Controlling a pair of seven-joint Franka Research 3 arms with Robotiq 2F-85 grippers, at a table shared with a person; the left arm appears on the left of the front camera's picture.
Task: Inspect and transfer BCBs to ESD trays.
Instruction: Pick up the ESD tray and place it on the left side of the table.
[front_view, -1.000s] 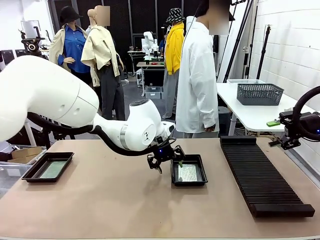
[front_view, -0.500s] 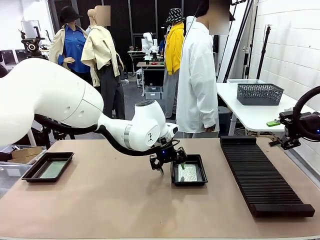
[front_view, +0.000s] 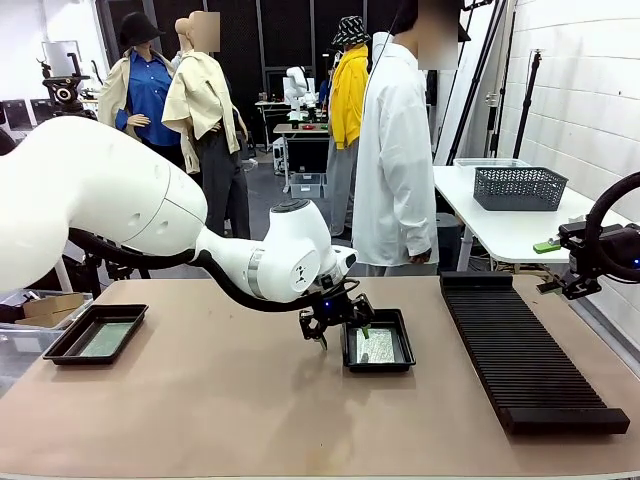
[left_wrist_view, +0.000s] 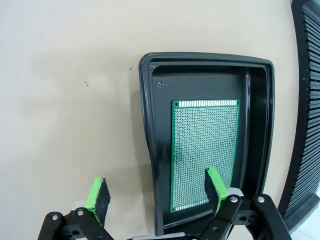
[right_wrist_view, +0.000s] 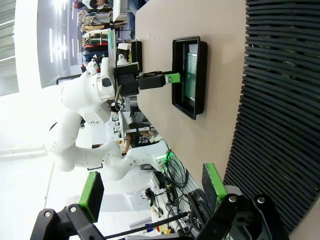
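Stretching across a broad tan table (front_view: 200, 400), the robot's white left arm (front_view: 120, 210) comes in from the left and bends down to the table's middle. A person in a long white coat (front_view: 395, 150) stands at the far side. A long black ribbed rack (front_view: 525, 345) lies on the right part of the table, running from far to near. Behind it on the far right, a second, white table (front_view: 500, 235) carries a dark mesh basket (front_view: 518, 187).

Two ESD trays sit on the tan table. The left tray (front_view: 97, 333) is close to the left edge and holds a green BCB (front_view: 107, 338) flat on its floor. The middle tray (front_view: 378, 340) lies just left of the rack and also holds a flat BCB (left_wrist_view: 206, 152), perforated, with bare black floor on all sides.

The left gripper (front_view: 335, 323) hangs over the left rim of the middle tray. Its jaws stand wide apart and hold nothing: one green pad (left_wrist_view: 215, 190) is above the board, the other (left_wrist_view: 97, 199) above bare table outside the tray.

The right gripper (right_wrist_view: 150, 197) hangs at the far right, by the rack's edge, jaws spread wide and empty
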